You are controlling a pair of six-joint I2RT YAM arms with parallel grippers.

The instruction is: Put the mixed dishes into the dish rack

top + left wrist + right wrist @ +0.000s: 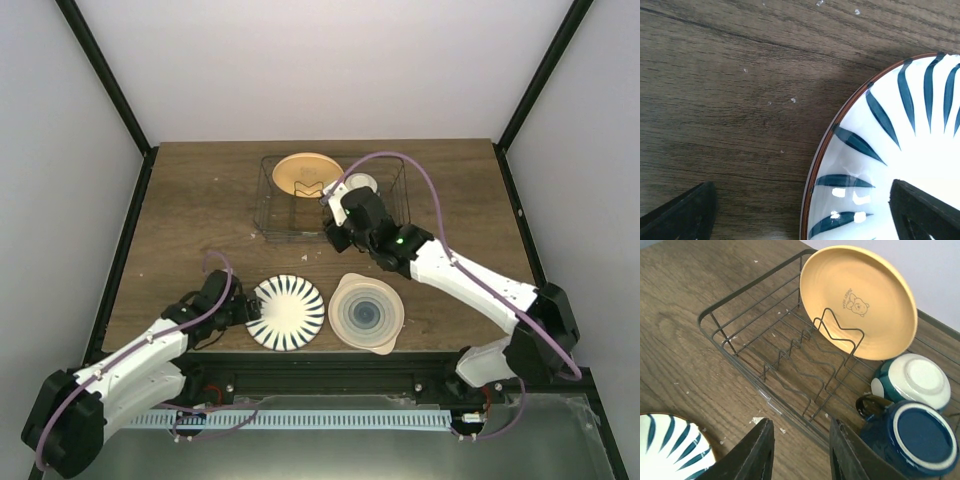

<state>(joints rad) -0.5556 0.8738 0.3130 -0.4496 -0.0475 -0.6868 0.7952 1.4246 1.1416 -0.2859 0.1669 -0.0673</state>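
Note:
The dish rack [283, 215] stands at the back middle of the table. In it an orange plate [860, 300] leans upright against a wire divider. Beside the plate a small white bowl [912, 380] and a dark blue mug [915, 440] sit upside down. My right gripper [802, 455] is partly closed and empty over the rack's near edge [333, 238]. The black-and-white striped plate [287, 311] lies flat at the front. My left gripper [802, 215] is open and straddles the plate's left rim [252, 310]; one finger [920, 210] is over the plate [900, 150]. The pale blue-ringed plate [367, 313] lies to its right.
The rack's left half holds bare upright wire dividers [790, 360]. Small white crumbs [757, 420] lie on the wooden table in front of the rack. Black frame posts stand at the table's back corners [150, 150].

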